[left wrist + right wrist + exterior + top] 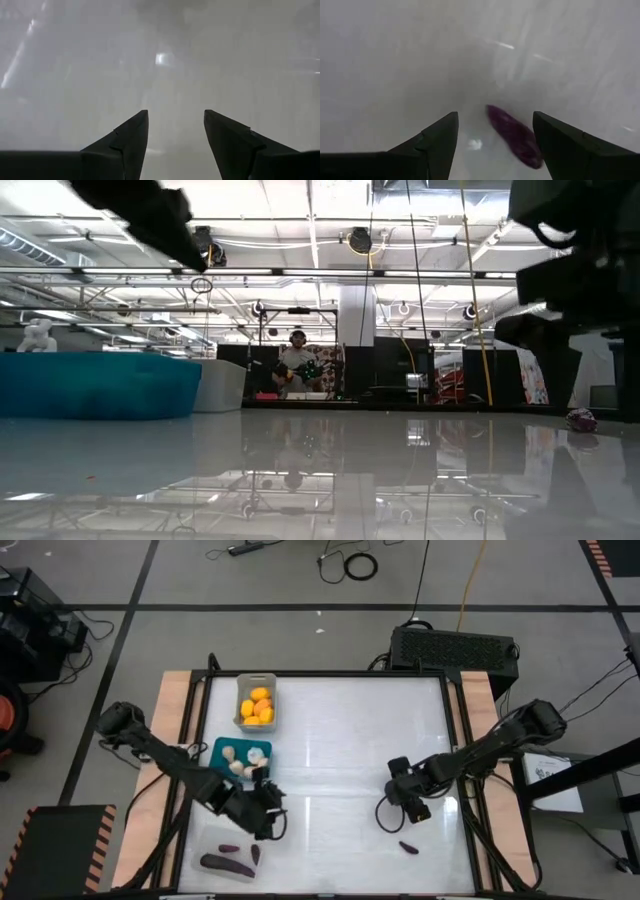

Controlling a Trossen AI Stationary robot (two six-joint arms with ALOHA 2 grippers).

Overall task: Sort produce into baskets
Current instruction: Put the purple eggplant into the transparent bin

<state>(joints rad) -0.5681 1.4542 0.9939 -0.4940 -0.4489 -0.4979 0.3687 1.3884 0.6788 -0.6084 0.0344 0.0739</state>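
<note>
A loose dark purple eggplant lies on the white table near its front edge. My right gripper hangs above it, open and pointing down. In the right wrist view the eggplant shows between the spread fingers, untouched. My left gripper is open and empty over bare table. It hovers between the teal basket of cream bulbs and the clear basket holding purple eggplants. The grey basket at the far left holds yellow-orange fruits.
All three baskets stand in a row along the table's left side. The teal basket and grey basket show at the left of the low view. Wooden rails border the table. A person sits in the room far behind.
</note>
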